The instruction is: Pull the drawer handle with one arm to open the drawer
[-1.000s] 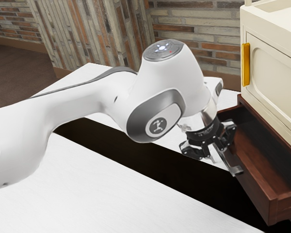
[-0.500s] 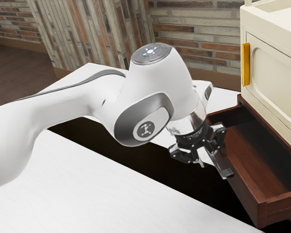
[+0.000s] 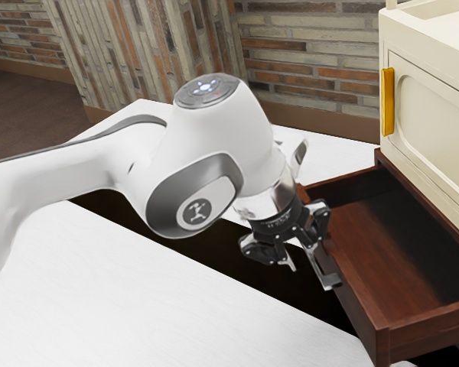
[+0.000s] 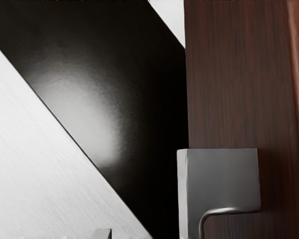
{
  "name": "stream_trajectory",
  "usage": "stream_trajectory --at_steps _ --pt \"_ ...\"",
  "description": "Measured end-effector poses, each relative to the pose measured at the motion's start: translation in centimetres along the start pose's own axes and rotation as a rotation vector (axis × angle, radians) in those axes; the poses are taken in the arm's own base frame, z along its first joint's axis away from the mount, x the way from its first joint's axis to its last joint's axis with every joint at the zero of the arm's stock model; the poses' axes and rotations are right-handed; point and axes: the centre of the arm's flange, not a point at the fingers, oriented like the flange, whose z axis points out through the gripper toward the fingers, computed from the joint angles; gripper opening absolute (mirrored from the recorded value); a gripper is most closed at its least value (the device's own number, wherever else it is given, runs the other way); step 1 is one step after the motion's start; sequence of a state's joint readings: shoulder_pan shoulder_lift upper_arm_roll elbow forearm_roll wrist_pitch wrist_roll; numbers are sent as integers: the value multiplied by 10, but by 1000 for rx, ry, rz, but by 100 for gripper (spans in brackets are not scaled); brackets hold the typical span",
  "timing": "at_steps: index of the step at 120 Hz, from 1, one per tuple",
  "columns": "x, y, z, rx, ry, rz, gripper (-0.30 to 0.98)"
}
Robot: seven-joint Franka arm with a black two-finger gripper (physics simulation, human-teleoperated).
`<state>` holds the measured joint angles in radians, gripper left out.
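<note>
One drawer [image 3: 424,333]: dark wood, open, exterior view's four o'clock.
Drawer handle [image 4: 222,177]: grey metal, on drawer's front.
Gripper [image 3: 309,267]: jaws apart, at drawer handle.
Yellow handle [image 3: 388,102]: exterior view's two o'clock.

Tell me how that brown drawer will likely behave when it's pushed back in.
The drawer should feel stiff: its walls look thick and meet at squared corners. The wood-like grain suggests it may be fairly heavy for its size. It will probably slide rather than tip, since its inner end runs in beneath the cream cabinet.
</note>
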<state>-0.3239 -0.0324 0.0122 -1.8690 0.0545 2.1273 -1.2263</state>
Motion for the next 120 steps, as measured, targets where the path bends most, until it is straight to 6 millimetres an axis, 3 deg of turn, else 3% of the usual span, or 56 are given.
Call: stream_trajectory --at_steps 93,120 --pt "0 -42 -14 17 15 -19 13" --pt "-2 -42 -17 18 28 -8 15"
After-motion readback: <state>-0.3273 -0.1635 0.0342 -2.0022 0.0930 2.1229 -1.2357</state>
